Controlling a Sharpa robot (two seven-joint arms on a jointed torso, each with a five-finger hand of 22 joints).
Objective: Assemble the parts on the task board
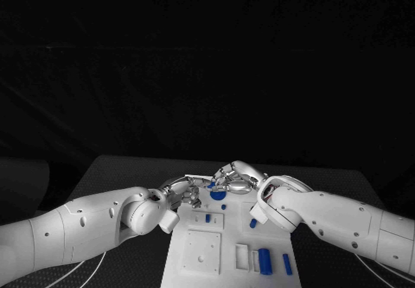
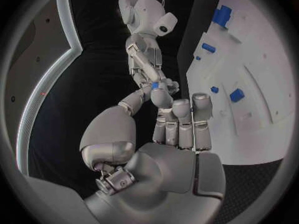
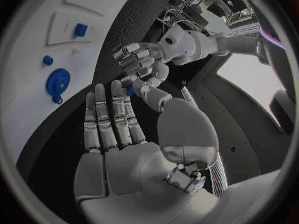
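Observation:
Both hands meet above the far end of the white task board (image 1: 201, 255). Between them is a small blue part (image 1: 210, 186), also seen from the wrists (image 2: 154, 85) (image 3: 129, 91). My left hand (image 1: 180, 193) (image 2: 177, 119) has its fingers curled and pinches the part at its fingertips. My right hand (image 1: 235, 178) (image 3: 109, 124) keeps its fingers straight and side by side, with its thumb (image 3: 151, 93) reaching to the part. A round blue disc (image 1: 219, 195) (image 3: 58, 82) lies on the board just below the hands.
Other blue parts sit on the board: two cylinders lying flat near its front right, a small peg (image 1: 253, 223) by my right forearm, and a square block (image 2: 236, 95). Both forearms flank the board closely. Black table lies on either side.

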